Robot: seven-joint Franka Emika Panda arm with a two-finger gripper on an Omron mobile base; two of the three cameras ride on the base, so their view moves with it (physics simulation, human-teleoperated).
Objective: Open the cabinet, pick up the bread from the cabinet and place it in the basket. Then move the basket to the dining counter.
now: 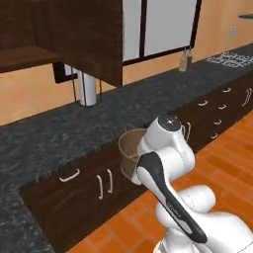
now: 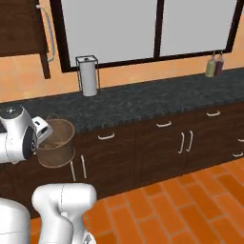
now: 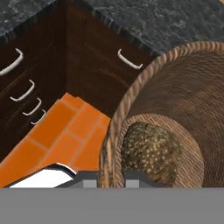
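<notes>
Now | my gripper [image 3: 111, 177] pinched tight on round brown woven basket's [image 2: 56, 143] rim, off the counter | lumpy tan bread [image 3: 151, 151] inside | risk: I tilt it, bread spills.

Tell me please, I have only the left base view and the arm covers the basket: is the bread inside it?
Observer: Yes. In the hand view the bread lies on the bottom of the basket.
Operator: Does the end effector hold the basket?
Observer: Yes. The end effector is shut on the basket's rim, with one fingertip on each side of the wall.
Operator: Is the basket standing on the counter?
Observer: No. In the right base view it hangs in the air in front of the dark drawers, off the black countertop.
</notes>
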